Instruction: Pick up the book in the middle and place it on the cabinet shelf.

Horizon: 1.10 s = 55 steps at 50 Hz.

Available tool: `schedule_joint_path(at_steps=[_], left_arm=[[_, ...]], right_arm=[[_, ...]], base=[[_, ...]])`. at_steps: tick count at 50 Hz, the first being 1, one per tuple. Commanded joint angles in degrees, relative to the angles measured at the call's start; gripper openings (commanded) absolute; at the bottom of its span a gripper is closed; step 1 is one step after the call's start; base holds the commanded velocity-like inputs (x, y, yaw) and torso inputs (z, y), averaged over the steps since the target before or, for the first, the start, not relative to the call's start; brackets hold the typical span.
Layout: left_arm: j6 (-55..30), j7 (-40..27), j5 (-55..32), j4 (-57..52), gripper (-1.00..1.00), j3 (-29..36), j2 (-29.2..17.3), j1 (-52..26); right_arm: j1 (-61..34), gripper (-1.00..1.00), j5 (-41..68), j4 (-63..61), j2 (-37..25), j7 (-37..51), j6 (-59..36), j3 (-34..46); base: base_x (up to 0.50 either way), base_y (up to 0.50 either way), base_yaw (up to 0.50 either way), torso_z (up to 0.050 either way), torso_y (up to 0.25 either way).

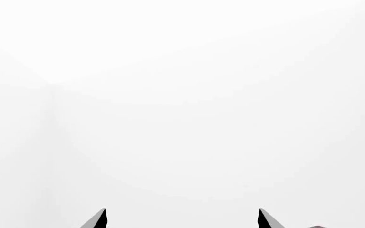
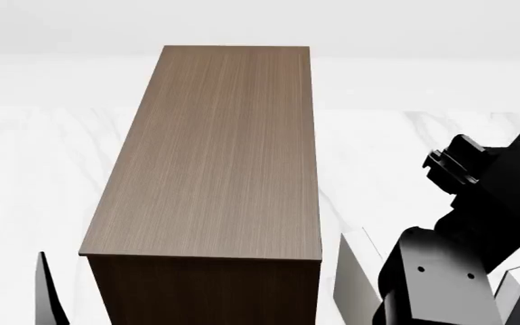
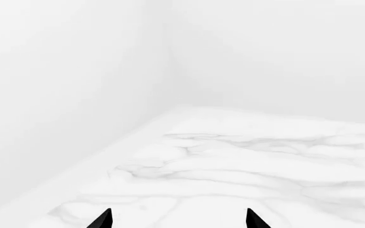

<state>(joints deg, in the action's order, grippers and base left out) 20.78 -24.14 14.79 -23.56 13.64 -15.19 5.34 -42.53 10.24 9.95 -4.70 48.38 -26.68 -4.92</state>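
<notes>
The cabinet shelf (image 2: 219,156) is a tall, long box of dark brown wood grain with a flat lighter-brown top, in the middle of the head view. The dark grey book does not show clearly in any view. My left gripper (image 1: 182,219) is open and empty, facing a blank white wall. One dark finger (image 2: 49,294) shows left of the cabinet's front. My right gripper (image 3: 178,220) is open and empty over the marble floor. Its black arm (image 2: 463,257) stands right of the cabinet.
A pale grey upright slab (image 2: 354,281) stands on the floor between the cabinet and my right arm; I cannot tell which book it is. Another pale block (image 2: 516,292) shows at the right edge. White marble floor (image 3: 246,161) meets white walls behind.
</notes>
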Motion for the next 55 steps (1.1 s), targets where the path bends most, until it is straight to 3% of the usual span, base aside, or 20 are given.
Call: schedule_joint_path(at_steps=[1, 32, 55], left_arm=[[-0.3, 0.8, 0.1, 0.2, 1.00, -1.1, 0.7, 0.0], [-1.1, 0.7, 0.1, 0.1, 1.00, 0.3, -0.1, 0.0], [-1.7, 0.5, 0.0, 0.2, 1.00, 1.0, -0.6, -0.2]], right_arm=[[0.0, 1.00, 1.3, 2.3, 0.9, -0.1, -1.0, -1.6], [-0.4, 1.00, 5.2, 0.6, 0.2, 5.4, -5.3, -3.1], [1.6, 1.00, 6.9, 4.2, -0.2, 5.3, -3.0, -2.2]], base=[[0.00, 0.00, 0.00, 0.000, 0.000], [0.00, 0.00, 0.00, 0.000, 0.000], [0.00, 0.00, 0.00, 0.000, 0.000]])
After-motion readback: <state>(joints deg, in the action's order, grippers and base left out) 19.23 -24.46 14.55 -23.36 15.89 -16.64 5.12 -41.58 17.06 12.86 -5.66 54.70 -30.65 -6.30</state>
